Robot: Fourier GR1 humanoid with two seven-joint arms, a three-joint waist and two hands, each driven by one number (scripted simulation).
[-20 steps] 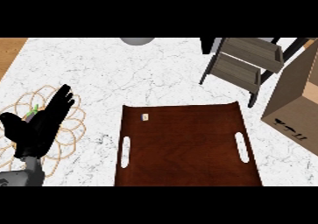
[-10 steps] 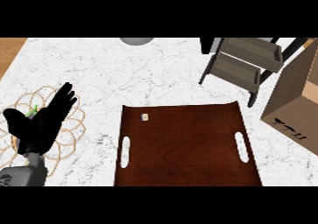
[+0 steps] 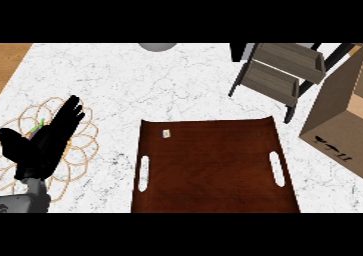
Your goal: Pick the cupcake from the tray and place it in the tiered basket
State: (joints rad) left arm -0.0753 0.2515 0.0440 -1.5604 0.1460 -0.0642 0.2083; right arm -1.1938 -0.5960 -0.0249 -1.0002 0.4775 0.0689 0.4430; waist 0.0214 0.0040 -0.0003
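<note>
Left black robot hand (image 3: 44, 142), fingers straight and spread, over tan wire trivet (image 3: 80, 150) on white marble counter (image 3: 162, 85). Small pale cupcake (image 3: 167, 133) in dark brown wooden tray (image 3: 213, 170), far-left corner. Grey tiered basket (image 3: 283, 72) far right; cardboard box (image 3: 343, 120) beside.

Single head view, looking steeply down onto white marble counter top (image 3: 176, 85). Dark brown wooden tray with slot handles (image 3: 213, 170) at lower centre, cut by lower edge. Grey-shelved tiered basket (image 3: 283, 75) upper right. No second view.
</note>
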